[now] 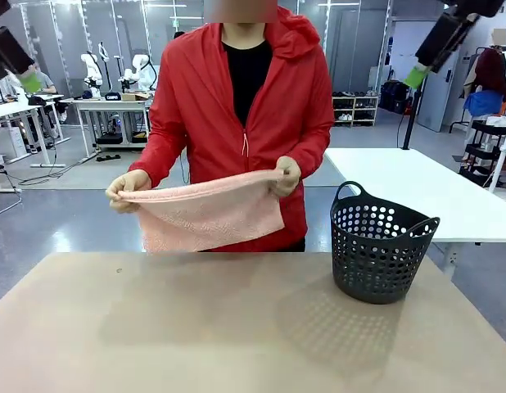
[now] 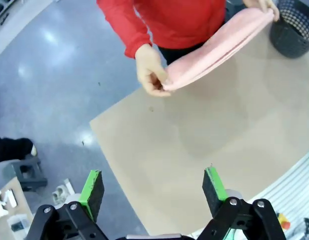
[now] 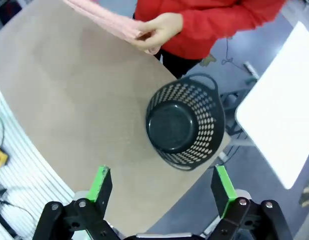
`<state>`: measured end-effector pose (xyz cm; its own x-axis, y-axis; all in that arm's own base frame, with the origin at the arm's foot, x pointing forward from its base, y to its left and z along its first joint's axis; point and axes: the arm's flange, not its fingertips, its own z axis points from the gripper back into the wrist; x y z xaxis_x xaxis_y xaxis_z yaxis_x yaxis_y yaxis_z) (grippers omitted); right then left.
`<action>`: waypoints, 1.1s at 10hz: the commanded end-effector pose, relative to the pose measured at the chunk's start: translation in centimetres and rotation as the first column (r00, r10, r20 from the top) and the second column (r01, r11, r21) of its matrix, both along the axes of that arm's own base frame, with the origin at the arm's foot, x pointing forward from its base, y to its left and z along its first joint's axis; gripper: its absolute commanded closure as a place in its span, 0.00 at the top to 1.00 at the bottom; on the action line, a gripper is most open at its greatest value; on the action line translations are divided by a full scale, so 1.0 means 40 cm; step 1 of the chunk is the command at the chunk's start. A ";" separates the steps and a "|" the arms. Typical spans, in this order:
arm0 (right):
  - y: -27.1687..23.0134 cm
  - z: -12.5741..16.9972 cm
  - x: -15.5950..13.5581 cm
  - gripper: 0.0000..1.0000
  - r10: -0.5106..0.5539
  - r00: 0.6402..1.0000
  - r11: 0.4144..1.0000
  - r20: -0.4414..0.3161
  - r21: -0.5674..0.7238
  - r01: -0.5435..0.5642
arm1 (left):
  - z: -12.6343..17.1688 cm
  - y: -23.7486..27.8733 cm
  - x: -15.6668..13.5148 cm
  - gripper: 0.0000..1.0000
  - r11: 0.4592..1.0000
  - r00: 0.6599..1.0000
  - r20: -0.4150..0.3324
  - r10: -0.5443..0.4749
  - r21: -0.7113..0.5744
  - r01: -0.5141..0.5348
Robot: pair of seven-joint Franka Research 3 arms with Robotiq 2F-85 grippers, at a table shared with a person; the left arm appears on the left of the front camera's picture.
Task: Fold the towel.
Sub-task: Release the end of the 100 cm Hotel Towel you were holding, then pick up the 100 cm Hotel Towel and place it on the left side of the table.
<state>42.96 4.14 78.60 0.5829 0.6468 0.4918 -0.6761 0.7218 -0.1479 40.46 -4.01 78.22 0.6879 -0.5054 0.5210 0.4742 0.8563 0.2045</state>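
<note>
A person in a red jacket holds the salmon-pink towel (image 1: pixel 208 214) stretched between both hands above the far edge of the table; it hangs doubled over. The towel (image 2: pixel 214 47) also appears from above in the left wrist view, and its end (image 3: pixel 107 20) in the right wrist view. My left gripper (image 2: pixel 152 190) hangs open high above the table's near left corner with nothing between its fingers. My right gripper (image 3: pixel 162 187) is open too, high over the right side, above the dark basket. In the front view the left gripper (image 1: pixel 28 80) and right gripper (image 1: pixel 415 76) sit in the top corners.
A dark perforated basket (image 1: pixel 380 241) with two handles stands empty on the right of the tan table (image 1: pixel 196 327). A white table (image 1: pixel 425 192) stands behind it to the right. The person's hands (image 1: pixel 126 188) hold the towel's ends.
</note>
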 end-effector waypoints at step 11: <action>-0.011 -0.014 -0.006 1.00 -0.041 0.999 0.999 -0.001 0.022 0.041 | 0.000 0.000 0.000 1.00 1.000 1.000 0.000 0.000 0.000 0.000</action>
<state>42.72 3.91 77.83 0.6147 0.5992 0.5129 -0.6358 0.7613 -0.1275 40.32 -4.25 77.92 0.6910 -0.4890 0.5323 0.4635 0.8649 0.1928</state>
